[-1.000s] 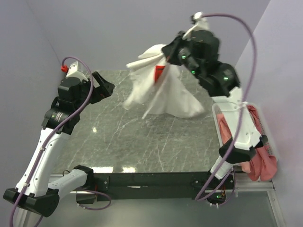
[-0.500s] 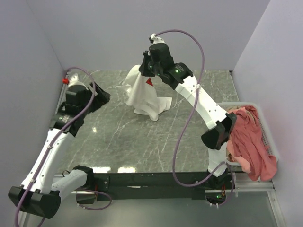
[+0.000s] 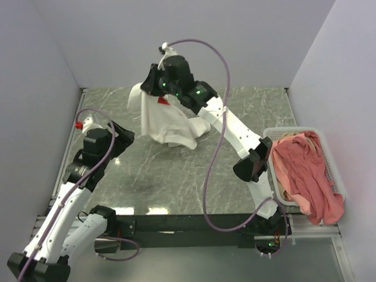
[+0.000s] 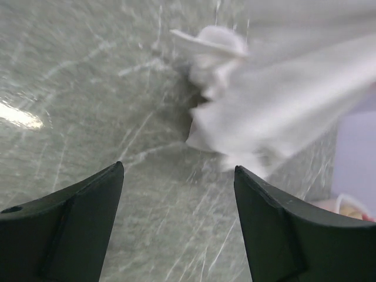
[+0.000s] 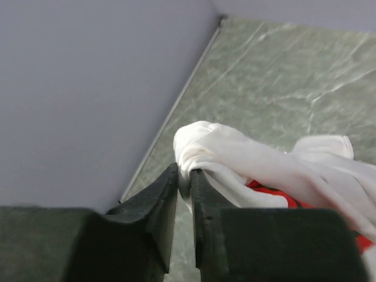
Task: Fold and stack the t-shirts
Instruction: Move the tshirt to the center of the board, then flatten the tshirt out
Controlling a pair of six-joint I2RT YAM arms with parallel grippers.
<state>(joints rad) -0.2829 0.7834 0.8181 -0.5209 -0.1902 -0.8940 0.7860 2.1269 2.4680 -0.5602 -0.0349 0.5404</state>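
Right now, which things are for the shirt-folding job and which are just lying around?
For the job:
white t-shirt, pinched by the right end effector
pink t-shirts, waiting in a heap
left end effector, open

Just there:
white basket holding the pink ones
table

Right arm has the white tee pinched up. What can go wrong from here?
1. The right gripper pinches only a thin fold of the white t-shirt; it may slip out.
2. The shirt hangs bunched, its lower end on the table; set down like this, it would likely land crumpled.
3. The open left gripper, apart from the cloth, could grab several layers.
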